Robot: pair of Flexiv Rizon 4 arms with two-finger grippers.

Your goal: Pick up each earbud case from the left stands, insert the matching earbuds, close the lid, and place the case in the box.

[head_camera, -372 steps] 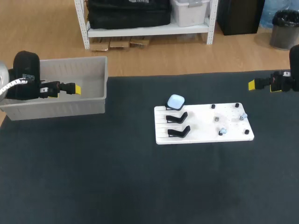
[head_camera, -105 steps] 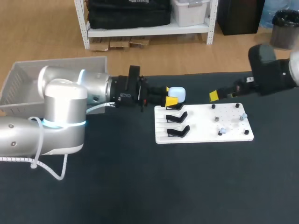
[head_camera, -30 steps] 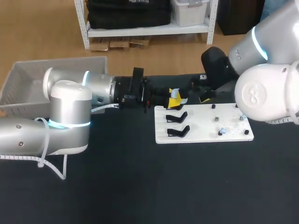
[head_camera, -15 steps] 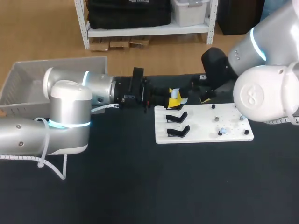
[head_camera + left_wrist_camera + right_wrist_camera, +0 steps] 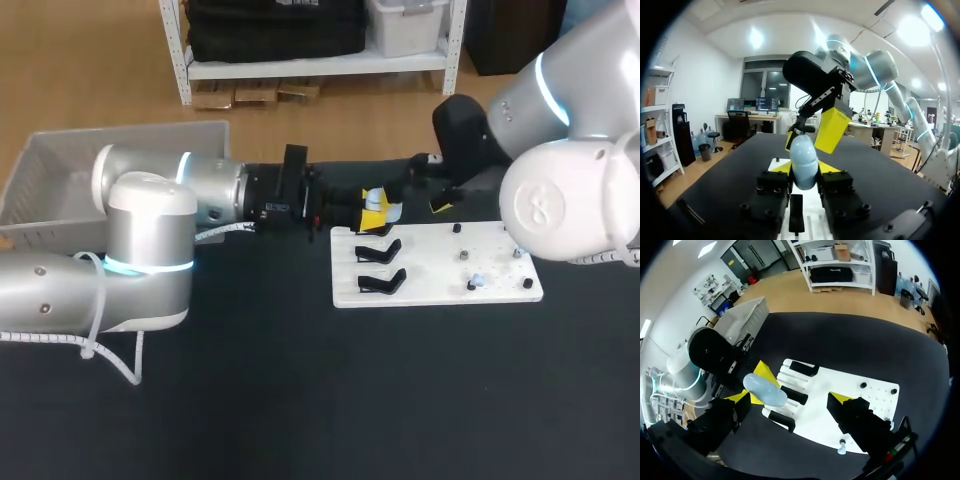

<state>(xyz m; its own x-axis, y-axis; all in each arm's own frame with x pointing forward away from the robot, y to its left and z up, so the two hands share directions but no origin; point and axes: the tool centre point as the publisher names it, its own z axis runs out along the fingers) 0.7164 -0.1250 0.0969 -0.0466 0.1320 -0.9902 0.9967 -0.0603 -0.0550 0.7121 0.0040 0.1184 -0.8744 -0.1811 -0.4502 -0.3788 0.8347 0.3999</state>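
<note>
Over the board (image 5: 440, 275), left pincer (image 5: 373, 214) holds case (image 5: 804, 160), right pincer (image 5: 794, 397) beside.

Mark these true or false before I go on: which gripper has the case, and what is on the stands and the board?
1. The left gripper is shut on the pale blue earbud case, held above the board's back corner. True.
2. The right gripper is shut on the case too. False: its fingers stand wide apart, open, with the case close to one of them.
3. A case sits on the nearest black stand. False: all three stands are empty.
4. Small earbuds lie on the white board. True.
</note>
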